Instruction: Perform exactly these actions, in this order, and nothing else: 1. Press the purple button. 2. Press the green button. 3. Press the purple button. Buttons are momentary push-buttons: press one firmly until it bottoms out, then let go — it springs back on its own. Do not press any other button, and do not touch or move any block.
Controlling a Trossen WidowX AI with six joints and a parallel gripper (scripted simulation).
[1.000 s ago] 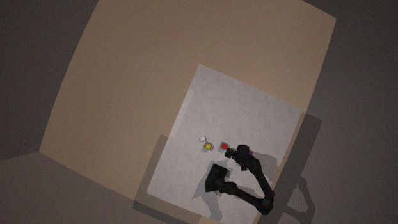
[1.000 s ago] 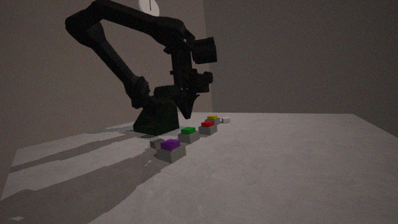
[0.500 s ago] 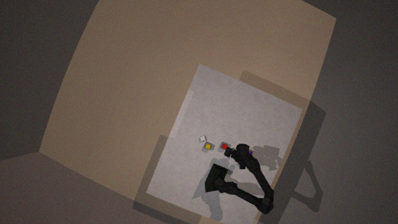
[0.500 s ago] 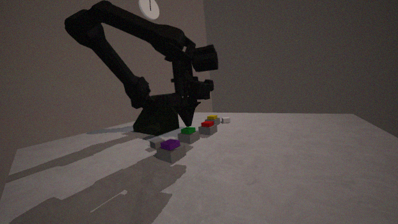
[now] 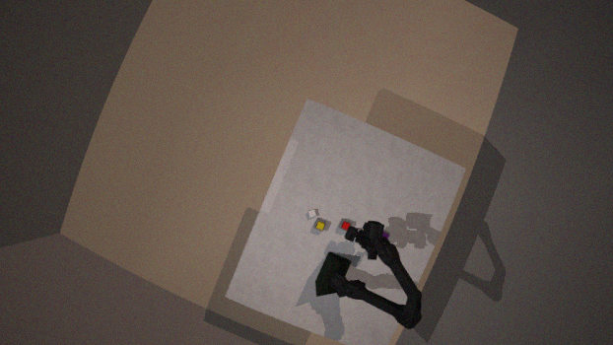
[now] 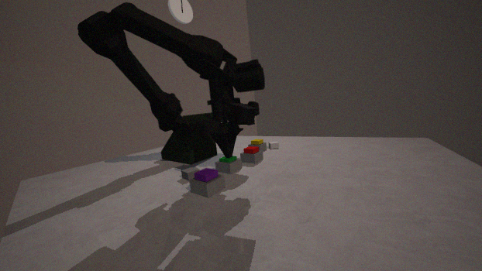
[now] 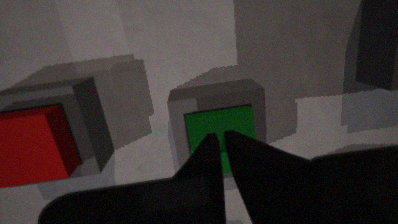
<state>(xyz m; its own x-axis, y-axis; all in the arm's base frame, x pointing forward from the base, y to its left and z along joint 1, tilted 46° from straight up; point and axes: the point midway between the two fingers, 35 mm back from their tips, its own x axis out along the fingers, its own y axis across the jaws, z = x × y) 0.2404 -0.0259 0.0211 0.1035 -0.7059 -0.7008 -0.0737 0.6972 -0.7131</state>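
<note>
The green button [image 6: 223, 159] [image 7: 220, 117] sits low in its grey housing, its cap thin above the rim. My gripper [image 6: 228, 156] [image 7: 220, 140] is shut and empty, pointing down with its tips on the green cap. In the top view the arm hides the green button. The purple button [image 5: 385, 236] [image 6: 206, 175] stands raised on its housing, nearer to the exterior view, with nothing touching it. In the top view it is partly hidden by the arm.
The red button [image 5: 346, 226] [image 6: 251, 149] [image 7: 30, 147] is close beside the green one. Beyond it are the yellow button [image 5: 320, 226] [image 6: 256, 142] and a white block [image 5: 312, 214] [image 6: 273, 145]. A grey block [image 6: 189, 173] lies behind the purple button in the exterior view.
</note>
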